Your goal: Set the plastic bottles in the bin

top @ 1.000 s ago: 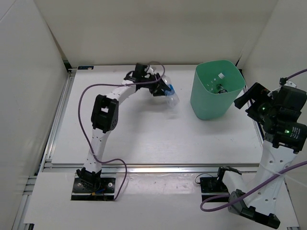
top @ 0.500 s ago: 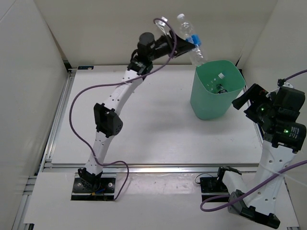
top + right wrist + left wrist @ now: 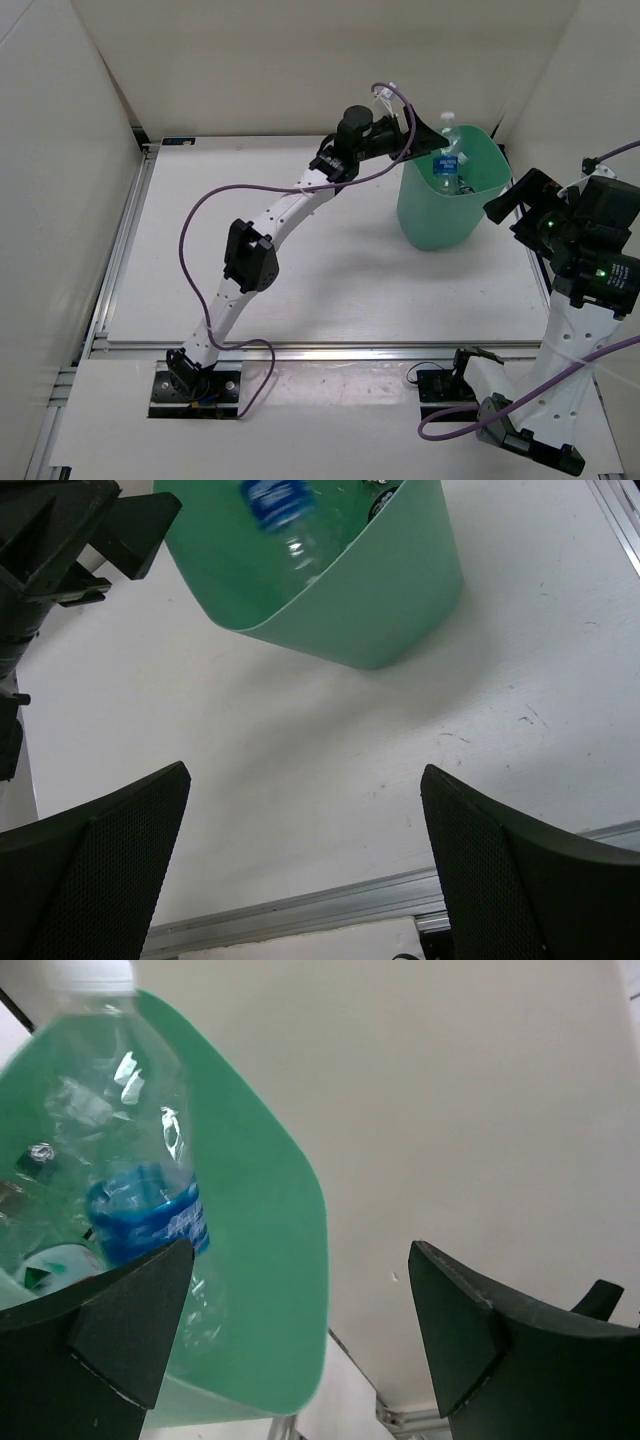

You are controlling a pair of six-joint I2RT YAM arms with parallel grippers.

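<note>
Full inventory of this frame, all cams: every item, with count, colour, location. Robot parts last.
small clear plastic bottle with blue label: 1, clear, white cap, cap up in the bin's mouth, in neither gripper
tall mint-green plastic bin: 1, mint green, far right of the table
other objects deeper in the bin: count unclear, mostly hidden
flat white table: 1, white, under the bin
purple cables: 2, purple, one along each arm
left gripper: 1, black, open, at the bin's rim
right gripper: 1, black, open, empty, on the bin's right side
</note>
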